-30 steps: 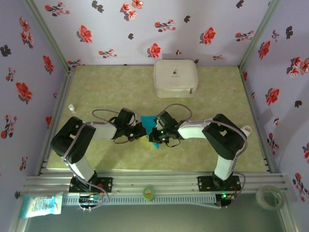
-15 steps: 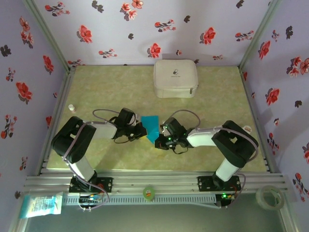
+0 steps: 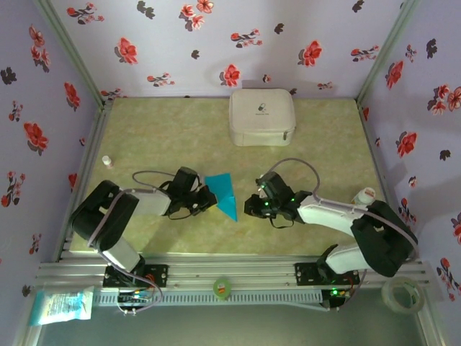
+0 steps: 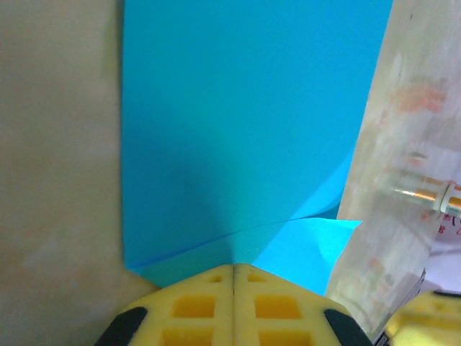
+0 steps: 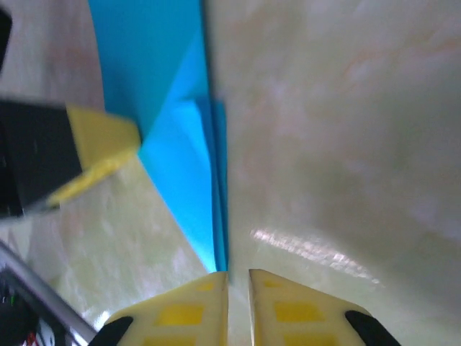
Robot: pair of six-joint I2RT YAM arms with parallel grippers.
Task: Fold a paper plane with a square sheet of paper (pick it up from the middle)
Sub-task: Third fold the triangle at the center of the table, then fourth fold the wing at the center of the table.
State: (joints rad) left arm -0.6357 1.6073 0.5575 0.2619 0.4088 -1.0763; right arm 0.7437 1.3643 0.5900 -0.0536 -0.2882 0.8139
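Top external: my left gripper (image 3: 207, 196) clamps the mid-table paper plane (image 3: 224, 193) from 9 o'clock, axis running 11-to-5 o'clock; my right gripper (image 3: 248, 205), slightly parted and empty, stands apart at 3 o'clock.

Top view high overhead, wrist views close, sharing paper (image 3: 225, 194)

Folded turquoise paper (image 3: 225, 193) at left fingers (image 3: 208, 197) — right fingers (image 3: 250, 205) nearby, apart

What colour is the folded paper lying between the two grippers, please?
Plain bright turquoise-blue; the folded paper shows best in the left wrist view.
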